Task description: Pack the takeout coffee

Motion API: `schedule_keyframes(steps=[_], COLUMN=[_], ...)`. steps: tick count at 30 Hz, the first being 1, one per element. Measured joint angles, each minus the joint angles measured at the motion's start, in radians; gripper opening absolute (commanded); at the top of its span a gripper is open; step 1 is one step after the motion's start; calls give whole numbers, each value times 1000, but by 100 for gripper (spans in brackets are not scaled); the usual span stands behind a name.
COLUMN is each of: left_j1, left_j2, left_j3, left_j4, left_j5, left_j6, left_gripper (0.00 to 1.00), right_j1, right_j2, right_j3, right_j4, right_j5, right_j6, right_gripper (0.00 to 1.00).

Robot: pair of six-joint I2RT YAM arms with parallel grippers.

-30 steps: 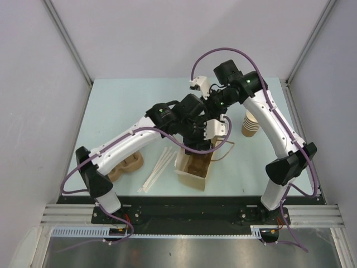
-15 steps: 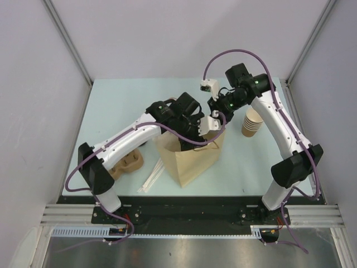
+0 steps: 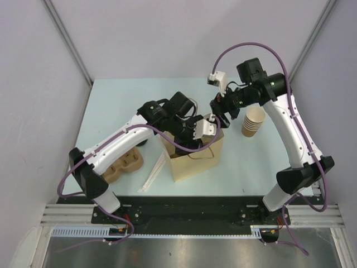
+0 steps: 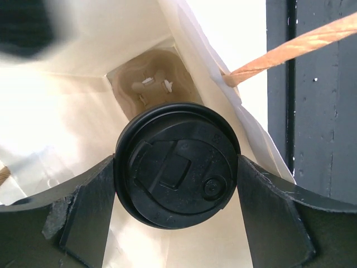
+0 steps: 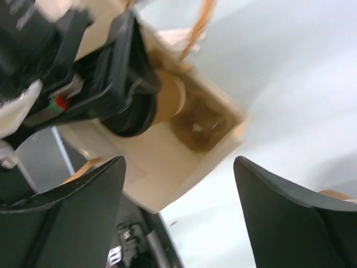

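Pale mint desk [image 3: 111,111], grey walls on three sides.

Top view: paper bag [image 3: 195,164] is standing open near desk centre. Left gripper [image 3: 189,142] is reaching into its mouth from 10 o'clock, its load hidden from here. Right gripper [image 3: 220,111] is hovering just off the bag's 1 o'clock corner. Stack of lidless cups [image 3: 254,121] is sitting at 2 o'clock of the bag, well apart. Pulp cup carrier [image 3: 125,164] is lying at 9 o'clock, loose stirrers [image 3: 153,173] at 8 o'clock.

Left wrist view: left gripper is grasping the takeout coffee [image 4: 173,184], one finger pressing each side of the black lid. Cup is hanging inside the bag, above the floor. Pulp insert [image 4: 153,84] is showing at the bag bottom, toward 12 o'clock of the lid. Twine handle [image 4: 290,47] is crossing at 2 o'clock, outside the wall.

Right wrist view: right gripper is standing released, fingers wide, nothing between them. Bag mouth is lying below it, with the coffee's brown body showing past the lid.

Judgement: cup is in the bag, not yet seated. Doing this well means shifting toward the insert, lowering straight and upright, keeping clear of the near wall, and letting go only once the base is resting.
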Motion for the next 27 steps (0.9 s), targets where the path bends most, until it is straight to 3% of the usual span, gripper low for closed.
schedule_keyframes(steps=[5,11,20,21,23,27], left_j1=[2,2,2,2,2,8], left_j2=[0,0,-13,-19,-30,-47], left_j3=[0,0,-19,-26,-36,-45], left_j4=[-14,-20,-21,-20,-20,-19], left_j5=[5,8,7,6,6,6], left_j6=[7,7,7,7,7,6], left_gripper=[16,16,15,15,15,14], right_j1=[-29,-17,49,50,47,36], right_j2=[113,186,217,217,218,220], right_j3=[147,189,175,172,163,160], right_j4=[3,2,-1,-1,-2,0], right_j5=[6,5,-32,-34,-37,-42], right_j6=[-74,-230,-372,-377,-389,-388], right_gripper=[89,85,30,18,2,0])
